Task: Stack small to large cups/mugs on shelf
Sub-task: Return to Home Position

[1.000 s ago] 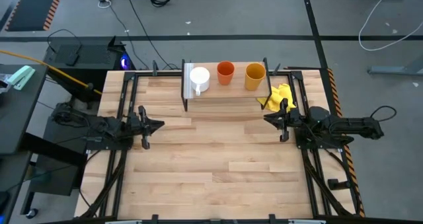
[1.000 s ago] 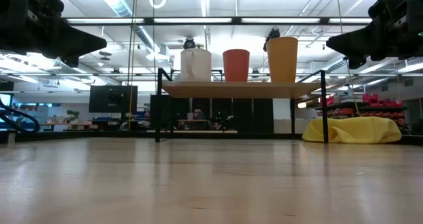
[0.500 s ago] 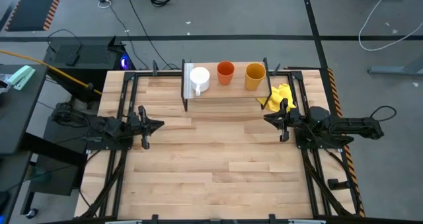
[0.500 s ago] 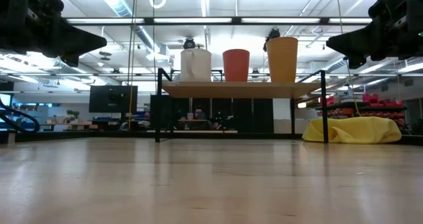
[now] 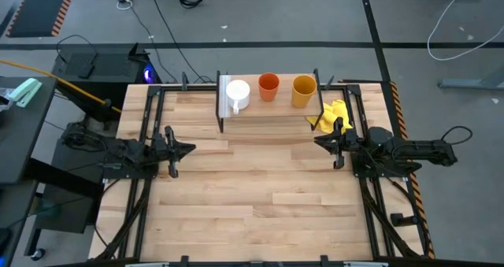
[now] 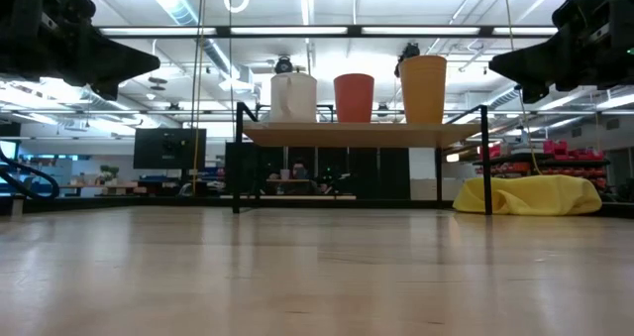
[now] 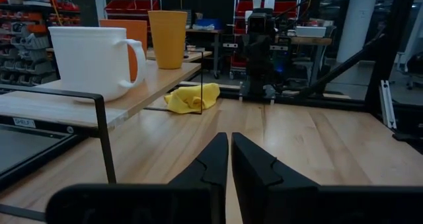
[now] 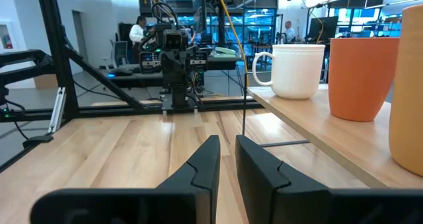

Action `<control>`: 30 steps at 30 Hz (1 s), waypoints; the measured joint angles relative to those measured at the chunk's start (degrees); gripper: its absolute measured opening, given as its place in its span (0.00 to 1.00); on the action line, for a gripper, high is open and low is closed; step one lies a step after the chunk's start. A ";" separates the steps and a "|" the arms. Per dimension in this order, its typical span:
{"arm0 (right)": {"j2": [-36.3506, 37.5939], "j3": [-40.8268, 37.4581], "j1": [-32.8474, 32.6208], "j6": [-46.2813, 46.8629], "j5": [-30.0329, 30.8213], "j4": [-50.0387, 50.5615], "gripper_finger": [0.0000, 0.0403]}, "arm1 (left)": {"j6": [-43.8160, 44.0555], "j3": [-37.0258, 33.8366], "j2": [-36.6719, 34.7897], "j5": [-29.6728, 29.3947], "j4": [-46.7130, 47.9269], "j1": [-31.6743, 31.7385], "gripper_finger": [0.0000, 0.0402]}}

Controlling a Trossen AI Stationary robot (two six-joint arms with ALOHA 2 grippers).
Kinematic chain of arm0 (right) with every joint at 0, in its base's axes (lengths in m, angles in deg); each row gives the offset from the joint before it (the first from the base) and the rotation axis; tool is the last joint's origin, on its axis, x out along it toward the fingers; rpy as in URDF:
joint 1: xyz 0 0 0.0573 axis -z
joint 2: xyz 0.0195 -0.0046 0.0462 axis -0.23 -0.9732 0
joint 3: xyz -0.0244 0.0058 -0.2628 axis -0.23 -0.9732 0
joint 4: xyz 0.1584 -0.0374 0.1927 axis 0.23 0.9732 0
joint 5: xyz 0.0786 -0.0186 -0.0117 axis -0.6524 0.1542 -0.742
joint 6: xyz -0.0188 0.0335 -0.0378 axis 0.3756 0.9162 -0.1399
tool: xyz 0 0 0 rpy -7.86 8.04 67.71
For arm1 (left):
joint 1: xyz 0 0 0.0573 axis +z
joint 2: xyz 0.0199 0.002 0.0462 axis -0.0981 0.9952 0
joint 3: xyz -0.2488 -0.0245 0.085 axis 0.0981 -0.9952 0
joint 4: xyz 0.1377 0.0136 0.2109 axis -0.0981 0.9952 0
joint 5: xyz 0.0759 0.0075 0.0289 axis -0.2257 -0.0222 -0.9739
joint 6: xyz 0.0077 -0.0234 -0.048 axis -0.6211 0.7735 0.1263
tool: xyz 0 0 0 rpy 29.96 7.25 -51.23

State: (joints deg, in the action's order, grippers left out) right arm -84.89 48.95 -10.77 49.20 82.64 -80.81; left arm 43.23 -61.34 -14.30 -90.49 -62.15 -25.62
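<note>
Three cups stand side by side, on their bases, on the shelf at the table's far edge: a white mug with a handle at the left, an orange-red cup in the middle, a taller yellow-orange cup at the right. My left gripper hovers level near the table's left edge, its fingers together, holding nothing. My right gripper hovers level near the right edge with a narrow gap between its fingers and nothing in it. Both point toward the table's middle, well short of the shelf.
A crumpled yellow cloth lies on the table by the shelf's right legs, just beyond my right gripper. The shelf's thin black legs stand at its corners. The wooden tabletop stretches between the two arms.
</note>
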 joint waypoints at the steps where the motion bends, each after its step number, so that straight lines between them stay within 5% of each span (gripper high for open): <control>1: 0.00 0.00 0.00 0.00 0.00 0.00 0.14 | 0.00 0.00 0.01 0.00 0.00 0.00 0.06; 30: 0.01 0.02 -0.02 0.00 -0.01 0.00 0.14 | -0.04 0.00 0.01 0.02 -0.07 -0.01 0.09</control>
State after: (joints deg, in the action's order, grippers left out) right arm -84.88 48.97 -10.79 49.20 82.63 -80.81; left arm 43.19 -61.34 -14.29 -90.47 -62.21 -25.63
